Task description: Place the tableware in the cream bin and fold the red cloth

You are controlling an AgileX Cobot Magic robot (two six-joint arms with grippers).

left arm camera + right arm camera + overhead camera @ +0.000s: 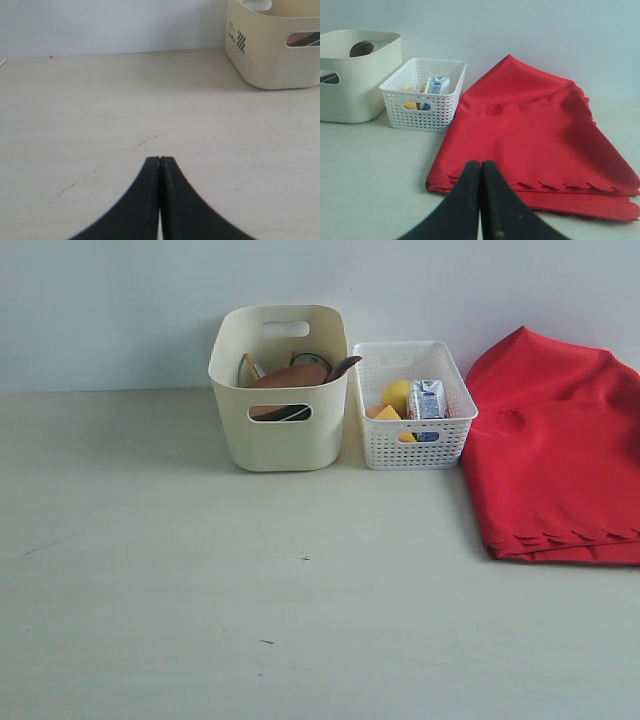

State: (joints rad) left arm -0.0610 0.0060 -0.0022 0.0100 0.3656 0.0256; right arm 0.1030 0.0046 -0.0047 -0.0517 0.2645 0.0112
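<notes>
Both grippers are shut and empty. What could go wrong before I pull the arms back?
1. The right gripper hovers before the scalloped edge of the red cloth; a forward drift could drag the folded layers apart.
2. The cloth's back corner seems propped against the wall and may slump.
3. The wooden spoon pokes over the rim of the cream bin; a passing arm could catch it.

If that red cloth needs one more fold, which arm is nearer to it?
The right arm, probably: the right fingers point at the red cloth, while the left fingers face mostly table.
</notes>
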